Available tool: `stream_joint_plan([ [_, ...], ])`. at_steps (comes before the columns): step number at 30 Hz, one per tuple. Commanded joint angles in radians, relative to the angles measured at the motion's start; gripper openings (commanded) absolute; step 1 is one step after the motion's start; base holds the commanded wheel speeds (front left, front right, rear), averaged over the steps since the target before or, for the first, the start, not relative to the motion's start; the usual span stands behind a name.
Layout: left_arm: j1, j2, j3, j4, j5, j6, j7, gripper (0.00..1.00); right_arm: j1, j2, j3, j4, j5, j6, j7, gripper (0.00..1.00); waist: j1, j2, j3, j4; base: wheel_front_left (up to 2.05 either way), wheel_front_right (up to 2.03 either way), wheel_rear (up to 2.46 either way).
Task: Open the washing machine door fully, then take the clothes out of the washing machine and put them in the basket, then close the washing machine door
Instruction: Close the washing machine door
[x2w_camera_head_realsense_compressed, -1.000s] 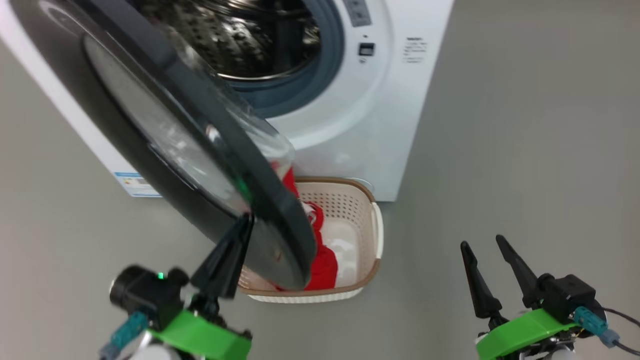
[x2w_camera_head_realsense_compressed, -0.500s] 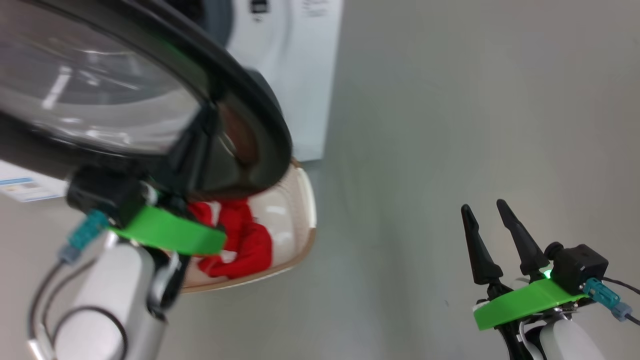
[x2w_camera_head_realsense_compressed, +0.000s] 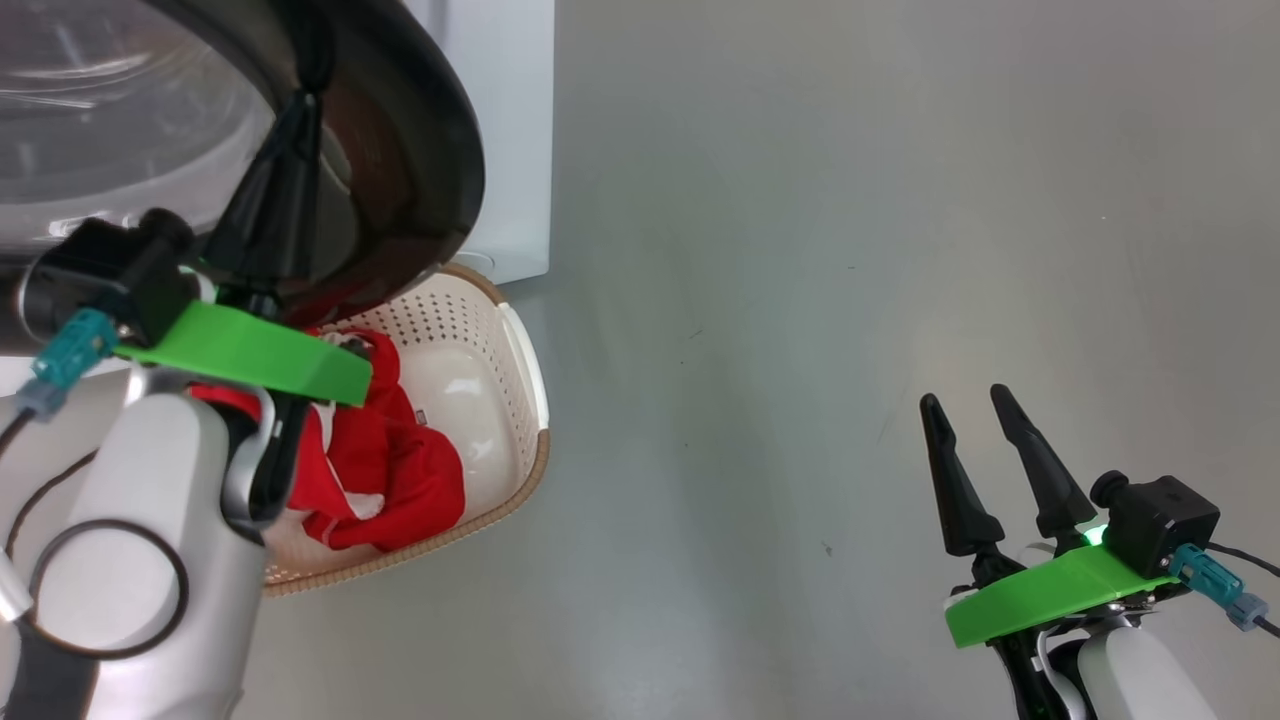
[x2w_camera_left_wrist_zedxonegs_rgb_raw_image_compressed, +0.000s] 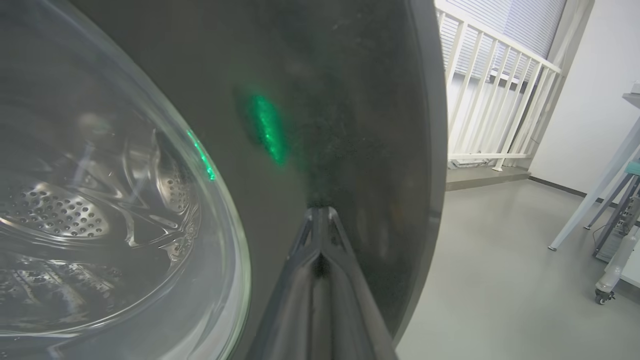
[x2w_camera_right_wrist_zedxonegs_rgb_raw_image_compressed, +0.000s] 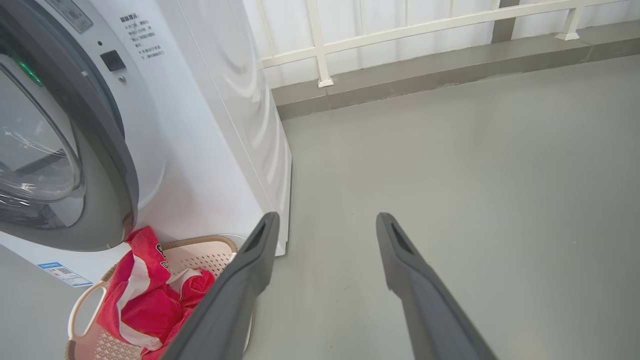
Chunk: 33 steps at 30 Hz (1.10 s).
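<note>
the washing machine door (x2w_camera_head_realsense_compressed: 420, 130) is at the top left of the head view. it is big and round, with a shiny black rim and a clear glass middle. in the right wrist view it sits close to the front of the white washing machine (x2w_camera_right_wrist_zedxonegs_rgb_raw_image_compressed: 200, 150), but i cannot tell if it is all the way shut. through the glass you can see the steel drum (x2w_camera_left_wrist_zedxonegs_rgb_raw_image_compressed: 55, 215) with its little holes.

the left gripper (x2w_camera_head_realsense_compressed: 296, 110) has its two dark fingers squeezed tight together. the tips press on the black rim, just beside the glass. it is not holding anything.

the basket (x2w_camera_head_realsense_compressed: 520, 400) sits on the floor, right below the door and touching the front of the machine. the red clothes (x2w_camera_head_realsense_compressed: 390, 470) with white stripes lie bunched up inside it.

the right gripper (x2w_camera_head_realsense_compressed: 961, 396) is well away at the lower right, over the bare grey floor (x2w_camera_head_realsense_compressed: 800, 250). its fingers are spread wide apart and have nothing between them.

a white railing (x2w_camera_right_wrist_zedxonegs_rgb_raw_image_compressed: 320, 45) stands behind the machine.
</note>
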Motion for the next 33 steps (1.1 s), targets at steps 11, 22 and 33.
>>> stream_joint_plan([
  [11, 0.113, 0.008, 0.082, -0.021, -0.003, -0.006, -0.005, 0.0, -0.006, -0.004, -0.002, -0.019, -0.036, 0.006, -0.006, 1.0, 0.0, 0.0, -0.049, 0.061, 0.0, 0.0, 0.0],
  [22, 0.345, -0.033, 0.162, -0.054, 0.025, -0.006, -0.005, 0.12, 0.045, -0.004, -0.023, 0.0, -0.094, 0.006, -0.006, 1.0, 0.0, 0.0, -0.133, 0.16, 0.0, 0.0, 0.0],
  [33, 0.545, -0.069, 0.235, -0.078, 0.089, -0.006, -0.005, 0.36, 0.101, -0.004, -0.037, 0.012, -0.131, 0.006, -0.006, 1.0, 0.0, 0.0, -0.216, 0.241, 0.0, 0.0, 0.0],
])
